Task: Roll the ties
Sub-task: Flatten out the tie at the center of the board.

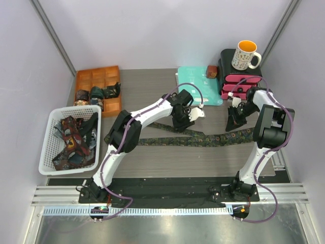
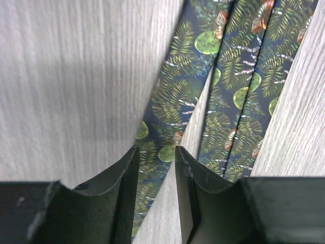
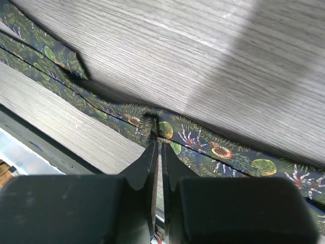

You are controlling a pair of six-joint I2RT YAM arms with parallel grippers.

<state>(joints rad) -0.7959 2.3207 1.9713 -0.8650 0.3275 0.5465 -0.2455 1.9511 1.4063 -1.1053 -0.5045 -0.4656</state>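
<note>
Tie [image 1: 213,140] lay flat along the counter [image 1: 147,89], doubled over | my left pincer [image 2: 156,150] stood apart, astride one strand | my right pincer [image 3: 157,140] was clamped on the tie's edge | risk, I judged: that thin hold could slip and start the roll crooked.

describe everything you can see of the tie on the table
The tie is a long narrow strip of dark fabric printed with green ferns, lime discs and orange motifs. It lies flat on the table, folded back on itself into strips that diverge toward the left. The left fingers stand apart over one strip; the right fingers pinch a bunched edge.
</note>
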